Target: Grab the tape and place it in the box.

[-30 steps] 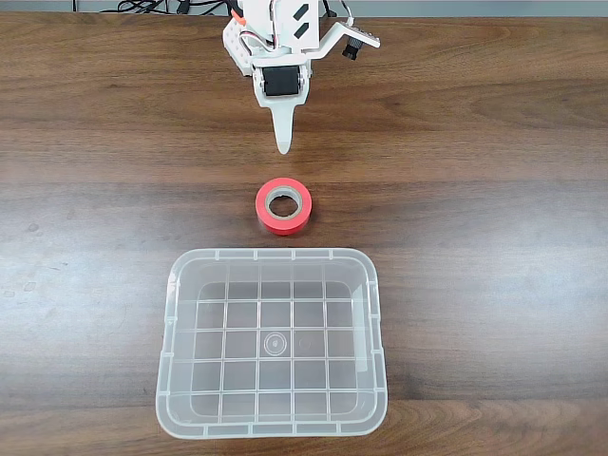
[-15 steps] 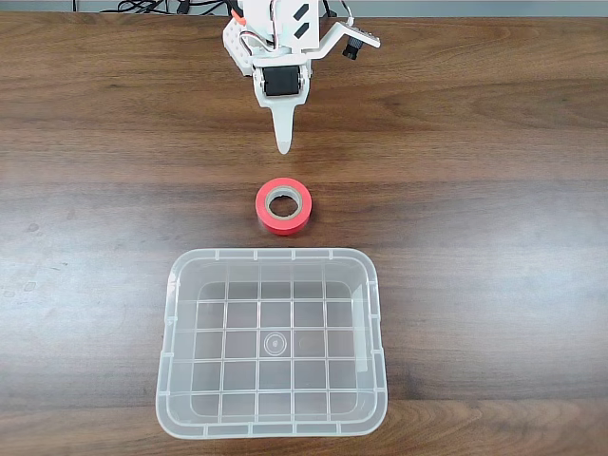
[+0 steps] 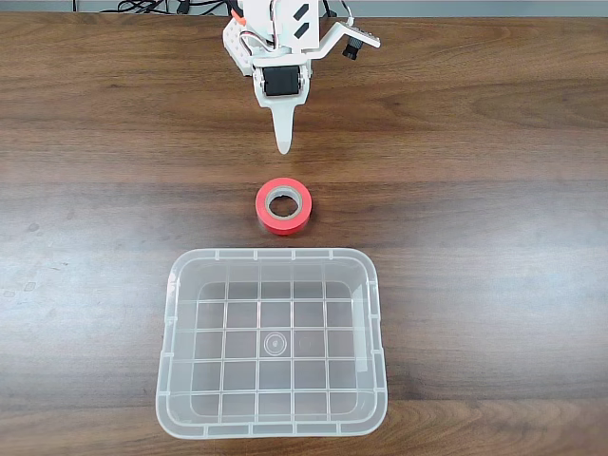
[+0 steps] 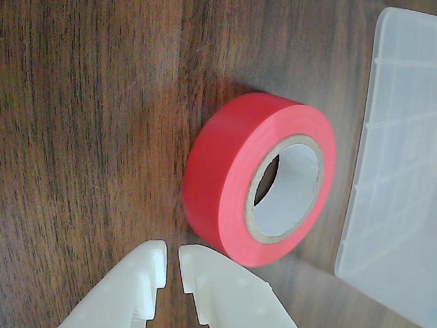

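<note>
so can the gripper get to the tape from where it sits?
Probably yes: bare table lies between the gripper and the tape, and the box sits beyond it.

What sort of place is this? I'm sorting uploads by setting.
Probably a desk or lab bench: a dark wood-grain tabletop, black cables bunched at its far edge, and a small white robot arm's end effector mounted there.

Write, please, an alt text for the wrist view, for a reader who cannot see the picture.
A red roll of tape with a beige cardboard core lies flat on a dark wooden table, close in front of the gripper. The two white fingers enter from the bottom edge with a narrow gap between them, not touching the tape. The rim of a clear plastic box shows at the right edge.
</note>
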You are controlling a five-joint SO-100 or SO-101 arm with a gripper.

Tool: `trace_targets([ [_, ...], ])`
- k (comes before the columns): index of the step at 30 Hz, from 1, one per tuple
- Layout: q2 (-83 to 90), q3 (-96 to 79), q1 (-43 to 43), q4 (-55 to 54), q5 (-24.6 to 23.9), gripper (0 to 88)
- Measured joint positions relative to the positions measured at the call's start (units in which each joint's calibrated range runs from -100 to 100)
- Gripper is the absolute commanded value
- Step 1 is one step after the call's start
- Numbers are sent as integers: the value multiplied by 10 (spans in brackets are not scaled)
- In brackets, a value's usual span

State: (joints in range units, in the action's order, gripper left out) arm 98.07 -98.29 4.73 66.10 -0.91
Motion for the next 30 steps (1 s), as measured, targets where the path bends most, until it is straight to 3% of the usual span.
trace_targets([
  [14,0,5,0,0,0,12],
  [30,0,145,-30,0,2,12],
])
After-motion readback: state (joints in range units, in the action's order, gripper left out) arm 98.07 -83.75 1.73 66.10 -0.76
